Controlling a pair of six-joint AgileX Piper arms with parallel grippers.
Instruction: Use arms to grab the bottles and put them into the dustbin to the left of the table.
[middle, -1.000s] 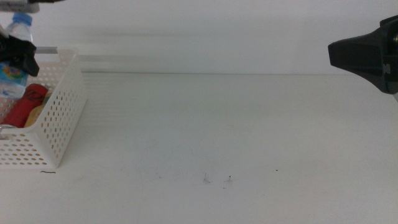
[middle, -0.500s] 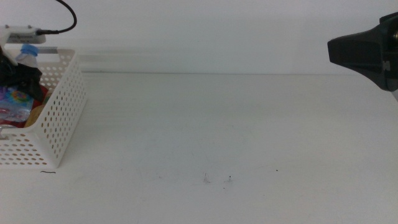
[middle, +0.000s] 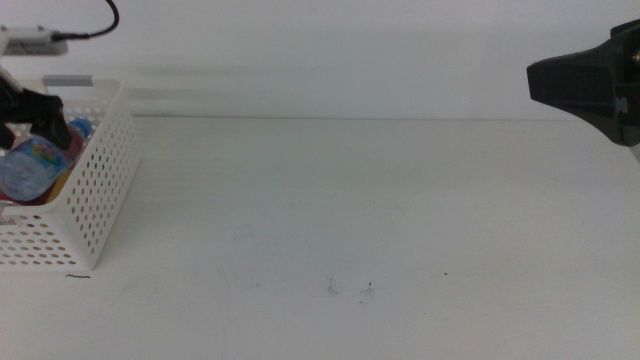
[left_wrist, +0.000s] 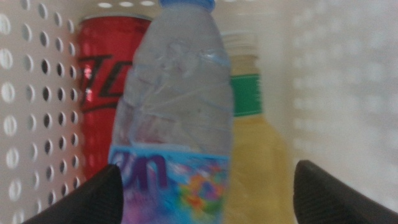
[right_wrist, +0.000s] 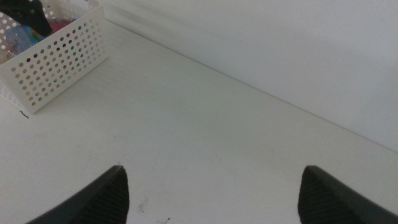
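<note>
Hovering over the bin (middle: 95, 190) at the table's (middle: 380, 200) left edge, left gripper (middle: 30, 110) spread wide, nothing clamped; water bottle (left_wrist: 177, 118) lying loose inside, atop the can (left_wrist: 109, 81) and tea bottle (left_wrist: 255, 143), apparently just dropped. Waiting well apart at far right, right gripper (right_wrist: 211, 193) likewise wide and empty, clear of the work. All three binned; task seemingly finished.

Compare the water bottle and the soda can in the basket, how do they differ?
The water bottle is clear with a blue cap and a colourful label; the soda can is solid red with dark lettering. The bottle lies on top, between the left gripper's open jaws; the can lies beneath, partly hidden. Both lie in the white basket.
</note>
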